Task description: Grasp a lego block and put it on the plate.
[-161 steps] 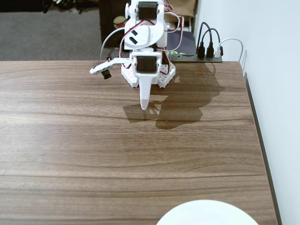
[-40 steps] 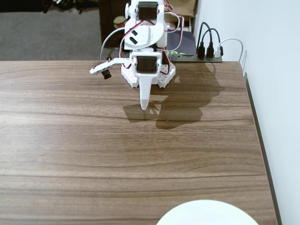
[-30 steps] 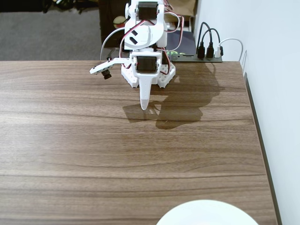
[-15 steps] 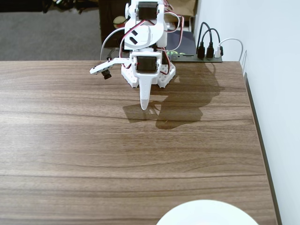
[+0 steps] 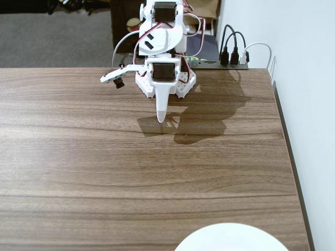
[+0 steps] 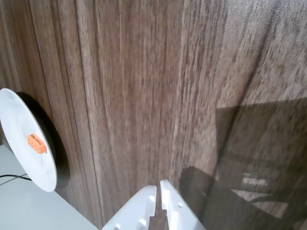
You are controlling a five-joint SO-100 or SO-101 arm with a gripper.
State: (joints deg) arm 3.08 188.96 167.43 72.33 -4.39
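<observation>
Lego-block task looks finished. Brown wood-grain tabletop (image 6: 144,96) is carrying the large white round plate (image 6: 19,124) at nine o'clock in the wrist view, small orange studded brick (image 6: 36,143) sitting on it. White plastic fingers (image 6: 158,189) are resting pressed together, empty; any careless sweep could nudge the plate.

The lego block (image 6: 36,143) is lying flat on the plate (image 6: 19,124) in the wrist view, a small orange rectangular brick with its studded face turned up. It is sitting well inside the plate's rim, nearer the plate's lower part as that view shows it, and it is touching nothing but the plate. The plate is a plain white round dish with a smooth face, resting on the dark wood-grain surface (image 5: 157,172). In the fixed view only an arc of the plate (image 5: 230,238) is showing at the bottom edge, and the block is falling outside the frame there.
</observation>
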